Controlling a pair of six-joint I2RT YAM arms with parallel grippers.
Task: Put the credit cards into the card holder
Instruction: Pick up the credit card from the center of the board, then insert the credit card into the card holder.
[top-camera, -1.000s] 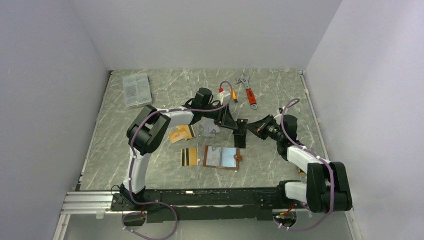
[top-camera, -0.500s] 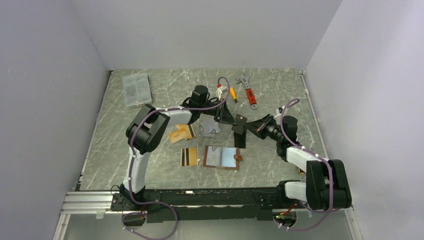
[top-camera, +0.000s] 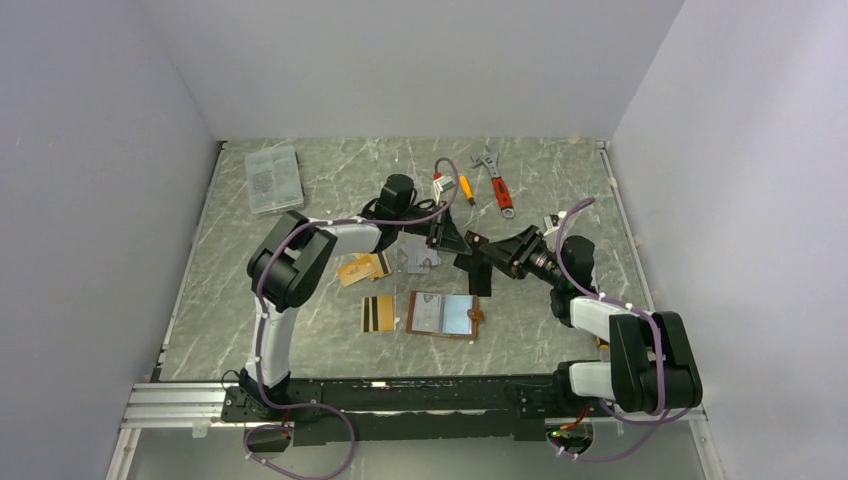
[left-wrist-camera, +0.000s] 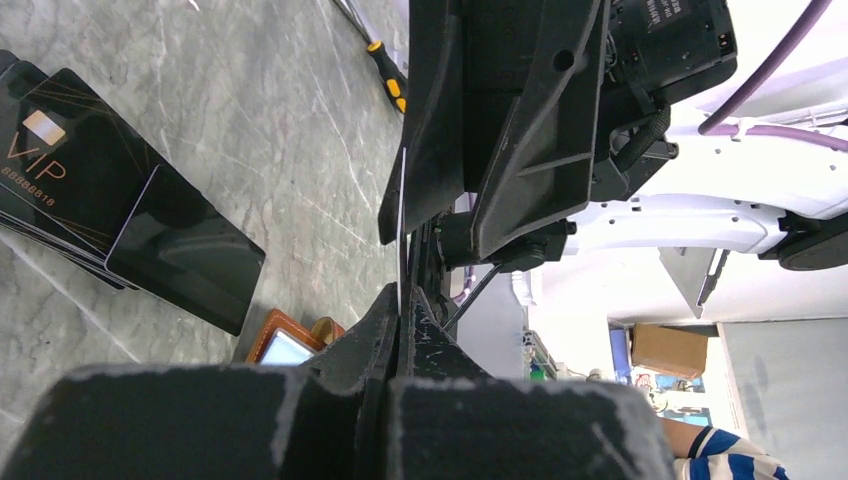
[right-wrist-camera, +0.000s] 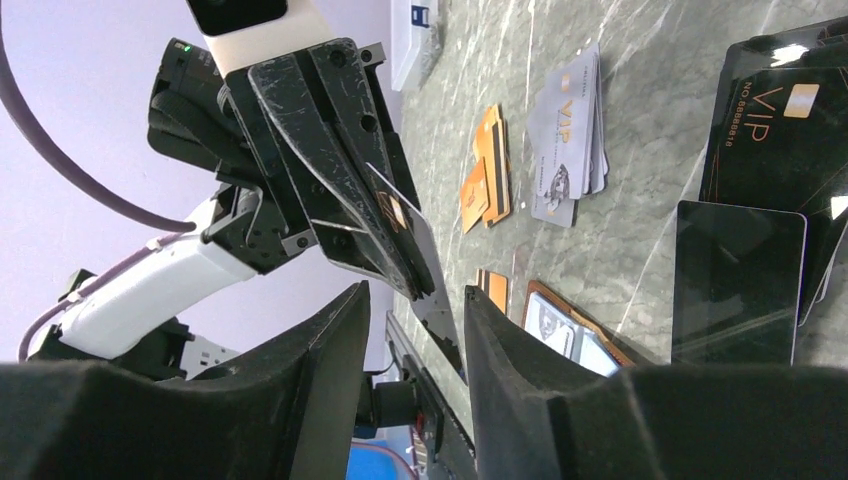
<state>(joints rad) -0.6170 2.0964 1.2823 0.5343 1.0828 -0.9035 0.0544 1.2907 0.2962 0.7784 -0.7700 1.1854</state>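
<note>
My left hand (top-camera: 447, 236) is pinched shut on one credit card (right-wrist-camera: 412, 235) in mid-air just far of the open card holder (top-camera: 443, 314) on the table (top-camera: 300, 335) (right hand (right-wrist-camera: 415, 295) parted loosely around its corner), and I reckon it's stiff, light and slick, best gripped across its flat faces.

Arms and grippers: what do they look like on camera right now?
Both the left arm and right arm have white links, black joints and purple cables. The left gripper and right gripper are black, with scuffed wedge-shaped fingers.
</note>
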